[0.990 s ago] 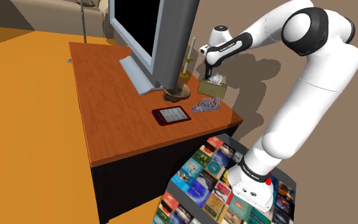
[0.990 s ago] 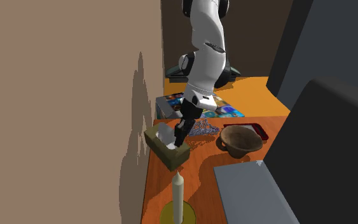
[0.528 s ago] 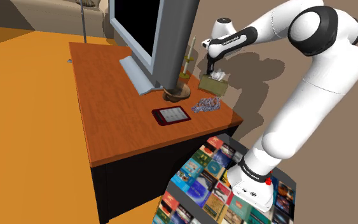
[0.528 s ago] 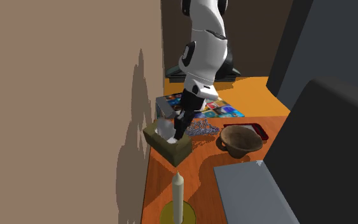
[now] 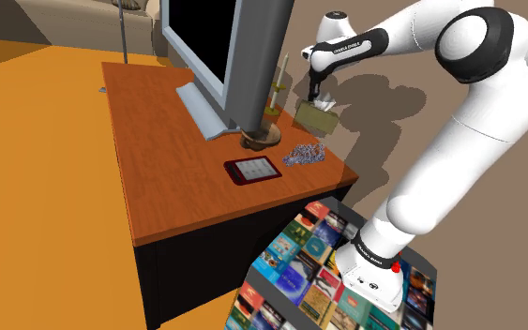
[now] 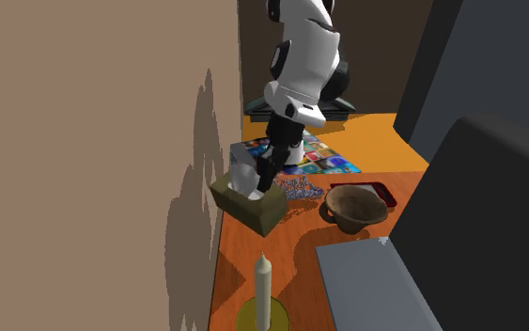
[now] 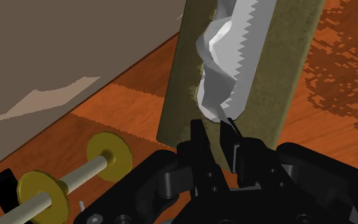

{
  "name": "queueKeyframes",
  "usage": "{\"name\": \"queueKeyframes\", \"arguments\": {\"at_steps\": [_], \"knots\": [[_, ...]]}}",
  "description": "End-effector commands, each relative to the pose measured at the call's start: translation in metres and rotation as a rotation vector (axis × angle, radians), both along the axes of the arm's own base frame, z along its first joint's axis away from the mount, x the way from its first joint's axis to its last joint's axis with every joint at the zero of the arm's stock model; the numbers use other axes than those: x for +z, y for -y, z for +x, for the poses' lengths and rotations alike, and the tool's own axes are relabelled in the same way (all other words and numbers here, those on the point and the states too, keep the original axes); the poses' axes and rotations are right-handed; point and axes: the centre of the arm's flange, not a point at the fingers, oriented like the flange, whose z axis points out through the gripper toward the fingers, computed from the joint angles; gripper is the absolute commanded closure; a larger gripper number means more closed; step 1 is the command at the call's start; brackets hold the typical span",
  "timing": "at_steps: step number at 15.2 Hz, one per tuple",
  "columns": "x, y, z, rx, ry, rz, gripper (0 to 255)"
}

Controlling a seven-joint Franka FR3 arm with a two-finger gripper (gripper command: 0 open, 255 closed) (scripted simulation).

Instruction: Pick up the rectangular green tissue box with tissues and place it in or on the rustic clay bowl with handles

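A wooden desk (image 5: 177, 178) against a brown wall (image 6: 84, 141). The gripper (image 7: 215, 130), fingers narrow, pinches the olive box (image 5: 317, 116) at its tissue (image 7: 225, 76). The box hangs just above the desk, near the bowl (image 6: 354, 209). Likely light, thin-walled, crushable; its long sides look a surer hold.

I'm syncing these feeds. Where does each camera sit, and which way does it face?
Shoulder view: beside the stand, looking down over the table; whole arm shows.
Second exterior view: at the table's far end, facing the arm past the candle; forearm and gripper show.
Wrist view: on the hand, looking along the fingers at the tissue box.
All three share the tissue box.
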Motion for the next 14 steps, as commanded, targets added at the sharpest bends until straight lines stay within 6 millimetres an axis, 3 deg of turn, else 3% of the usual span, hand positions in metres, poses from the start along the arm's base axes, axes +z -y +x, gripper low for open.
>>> {"name": "queueKeyframes", "arguments": {"at_steps": [1,14], "knots": [[0.010,0.000,0.001,0.000,0.000,0.000,255],[0.077,0.000,0.001,0.000,0.000,0.000,255]]}}
